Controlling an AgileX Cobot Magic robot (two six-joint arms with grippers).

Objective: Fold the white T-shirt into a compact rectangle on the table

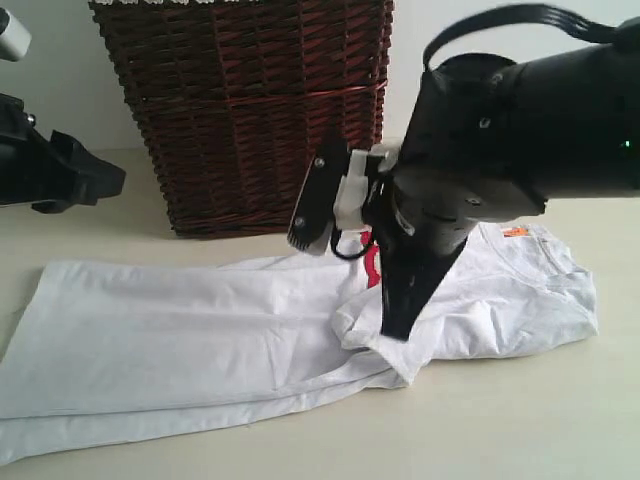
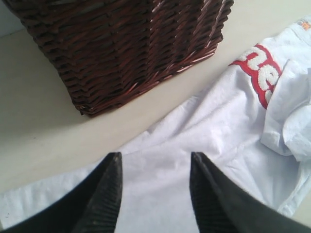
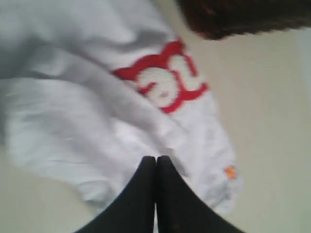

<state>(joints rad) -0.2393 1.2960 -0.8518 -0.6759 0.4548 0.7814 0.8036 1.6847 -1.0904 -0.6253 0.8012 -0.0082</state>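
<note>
Item: white T-shirt (image 1: 180, 340), lying flat on the counter (image 1: 520, 420) in front of the wicker basket (image 1: 250, 110). It stretches long across the exterior view, with the hem end to the left and the neck end to the right.
Fold state: partly narrowed, judging by the long strip shape. A loose flap (image 1: 365, 335) is doubled over near the middle, and the red band (image 2: 257, 73) of lettering is half covered by it. The orange tag (image 1: 515, 232) shows at the neck end.
Handling, judged: light, thin and limp. It will sag, drag and wrinkle, and holds no shape of its own. Nothing fragile. The cloth may slide on the smooth counter.
Where to grip, judged: pinch at edges or corners of the layers, both plies together. A mid-panel pinch would lift one ply only.
Right tool (image 1: 392, 335): jaws pressed tight together, tips above the shirt at the doubled flap. Cannot tell whether a thin ply is caught between them.
Left tool (image 2: 154, 158): jaws spread, nothing between them, hanging above the hem half of the shirt. No contact with the cloth.
Risk, judged: the flap bunching rather than laying over square.
</note>
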